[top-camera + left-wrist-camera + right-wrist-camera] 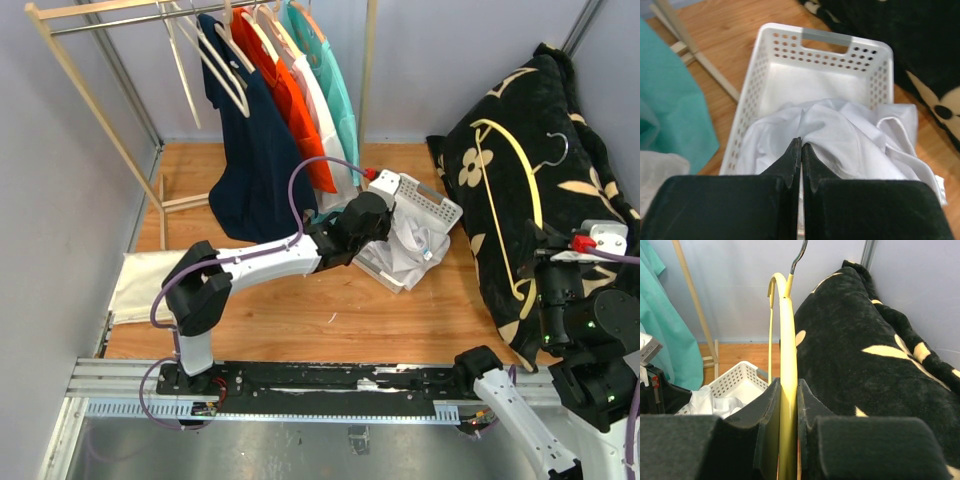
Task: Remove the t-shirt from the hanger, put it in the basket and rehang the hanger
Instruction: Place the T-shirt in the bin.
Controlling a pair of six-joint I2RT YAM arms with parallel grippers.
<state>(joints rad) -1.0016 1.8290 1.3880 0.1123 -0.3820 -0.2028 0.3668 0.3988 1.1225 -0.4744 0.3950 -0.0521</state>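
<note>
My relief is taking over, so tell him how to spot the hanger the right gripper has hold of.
Look right, to the big black blanket with cream flowers. In front of it is a bare yellow hanger, pinched in the right gripper. The other hangers are pale and hang on the wooden rack far left.
</note>
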